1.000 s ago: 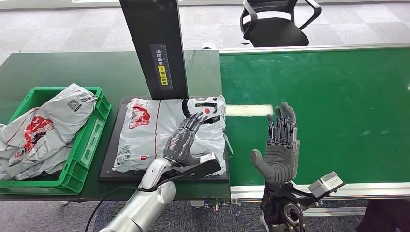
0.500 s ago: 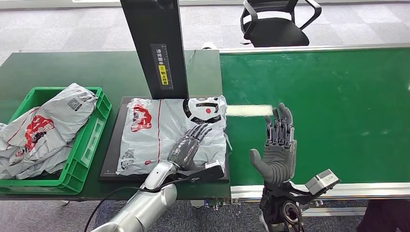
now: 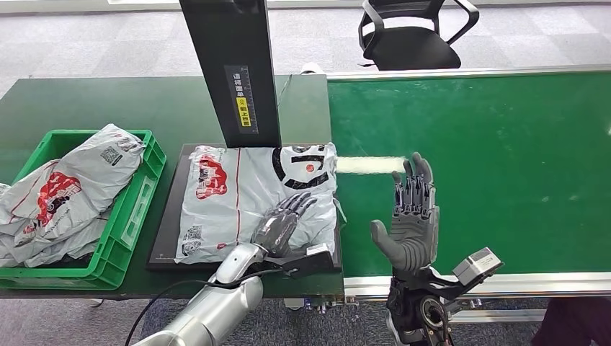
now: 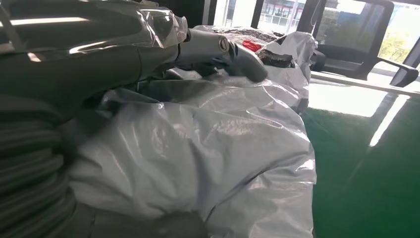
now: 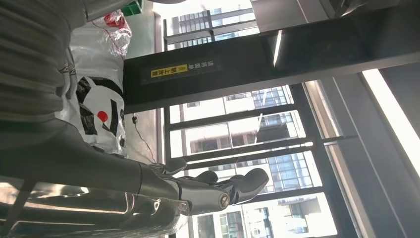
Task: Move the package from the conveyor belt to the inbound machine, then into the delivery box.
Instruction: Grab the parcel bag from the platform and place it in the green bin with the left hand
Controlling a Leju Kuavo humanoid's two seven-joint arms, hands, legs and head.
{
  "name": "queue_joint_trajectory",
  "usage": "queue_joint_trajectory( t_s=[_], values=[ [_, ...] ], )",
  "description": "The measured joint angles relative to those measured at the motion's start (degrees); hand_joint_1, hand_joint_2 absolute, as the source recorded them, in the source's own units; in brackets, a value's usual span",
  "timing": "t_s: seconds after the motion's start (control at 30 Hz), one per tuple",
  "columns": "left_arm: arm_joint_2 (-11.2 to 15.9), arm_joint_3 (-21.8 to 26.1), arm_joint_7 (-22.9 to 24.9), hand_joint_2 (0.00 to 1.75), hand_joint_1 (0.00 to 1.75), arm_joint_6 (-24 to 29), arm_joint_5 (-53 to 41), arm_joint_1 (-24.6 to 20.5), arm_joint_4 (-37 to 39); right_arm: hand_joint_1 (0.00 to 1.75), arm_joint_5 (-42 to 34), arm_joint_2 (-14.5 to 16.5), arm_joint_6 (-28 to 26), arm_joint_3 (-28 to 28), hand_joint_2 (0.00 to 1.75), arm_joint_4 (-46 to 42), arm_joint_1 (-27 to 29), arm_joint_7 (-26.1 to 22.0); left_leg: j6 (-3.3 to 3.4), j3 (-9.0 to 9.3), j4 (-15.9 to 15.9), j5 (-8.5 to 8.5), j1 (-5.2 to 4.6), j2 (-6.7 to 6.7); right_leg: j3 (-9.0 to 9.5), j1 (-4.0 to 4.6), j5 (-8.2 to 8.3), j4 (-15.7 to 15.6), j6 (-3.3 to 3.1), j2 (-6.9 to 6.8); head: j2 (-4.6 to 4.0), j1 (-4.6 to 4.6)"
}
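I am drawing my left hand [image 3: 277, 229] back across the package [image 3: 245, 194] toward its near edge, uncovering the black ring print; my raised right hand [image 3: 411, 220] is drifting slightly nearer me over the conveyor belt [image 3: 504, 144].

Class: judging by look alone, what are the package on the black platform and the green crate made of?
The package looks like thin, glossy plastic film: grey, wrinkled, catching highlights, with printed red and black graphics. It is probably a poly mailer bag. The green crate appears to be rigid moulded plastic with a duller finish: uniform colour, slotted wall and a thick rim.
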Motion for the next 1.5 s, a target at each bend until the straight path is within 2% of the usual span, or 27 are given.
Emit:
queue_joint_trajectory(
  t_s=[0.23,0.5,0.67,0.77,0.93,1.03,1.13,1.23,1.33,1.4,1.5],
  values=[
    [0.22,0.03,-2.06,1.75,1.75,1.25,1.39,-0.31,0.13,0.00,0.00,0.00,0.39,-0.36,1.75,0.72,-0.32,0.00,0.00,0.00,0.00,0.00,0.00,-0.01,0.01,0.00,0.00,0.00,0.00,0.00,0.00,0.00],
    [1.11,1.50,-10.27,1.75,1.75,9.55,7.88,0.43,-3.53,0.00,0.54,0.01,0.48,-0.96,1.75,0.91,0.42,0.00,0.00,-0.01,0.00,0.00,0.00,0.00,-0.03,0.00,0.00,0.00,0.00,0.00,0.00,0.00],
    [2.54,3.79,-16.30,1.75,1.75,14.88,16.16,3.41,-14.12,0.00,1.28,0.20,0.43,-1.53,1.75,0.44,1.97,0.00,0.00,-0.03,0.00,0.00,0.00,0.01,-0.05,0.00,-0.01,0.00,0.00,0.00,0.00,0.00],
    [3.65,4.46,-16.31,1.75,1.75,14.91,17.39,5.00,-20.28,0.00,1.46,0.37,0.35,-1.75,1.75,0.13,2.49,0.00,0.00,-0.05,-0.01,0.00,0.00,-0.01,-0.06,0.00,-0.02,0.00,0.00,-0.01,0.00,0.00],
    [4.61,4.77,-16.77,1.75,1.75,15.29,17.79,6.71,-25.51,0.00,1.46,0.49,0.32,-1.82,1.75,-0.08,2.75,0.00,0.00,-0.05,0.00,0.00,0.00,0.00,-0.05,0.00,-0.02,0.00,0.00,0.00,0.00,0.02],
    [4.79,6.17,-21.60,1.75,1.75,17.37,21.20,8.37,-30.11,0.00,1.48,0.52,-0.01,-1.84,1.75,-0.19,2.94,0.00,0.00,-0.05,0.00,0.00,0.00,0.02,-0.07,0.00,-0.02,0.01,0.00,0.00,0.00,0.01],
    [5.43,8.46,-24.86,1.75,1.75,18.45,26.01,10.53,-39.91,0.00,1.49,0.63,-0.42,-1.89,1.75,-0.28,3.29,0.00,-0.01,-0.08,-0.01,0.00,0.02,0.03,-0.10,0.02,-0.02,0.02,0.00,0.01,0.00,0.01],
    [7.60,10.69,-24.34,1.75,1.75,18.55,32.08,11.71,-51.67,0.00,1.49,0.73,-0.68,-2.15,1.75,-0.28,3.48,0.00,-0.01,-0.11,-0.03,0.00,0.07,0.05,-0.15,0.07,-0.03,0.02,-0.02,0.03,0.00,0.00],
    [11.17,13.34,-22.37,1.75,1.75,18.25,37.38,10.64,-60.94,0.00,1.38,0.79,-0.96,-2.57,1.75,-0.28,3.56,0.00,-0.04,-0.11,-0.03,0.02,0.12,0.03,-0.14,0.13,-0.05,0.02,-0.06,0.04,0.00,0.02],
    [14.25,15.81,-20.97,1.75,1.75,17.63,40.74,8.38,-64.72,0.00,1.15,0.79,-1.23,-2.72,1.75,-0.28,3.62,0.00,-0.08,-0.10,-0.04,0.05,0.13,0.04,-0.12,0.14,-0.05,0.03,-0.07,0.05,0.00,0.02],
    [20.11,21.03,-17.97,1.75,1.75,15.14,46.07,2.61,-67.25,0.00,0.66,0.77,-1.66,-2.82,1.75,-0.28,3.74,0.00,-0.16,-0.09,-0.04,0.12,0.16,0.06,-0.15,0.17,-0.02,0.06,-0.11,0.07,0.00,0.02]
  ],
)
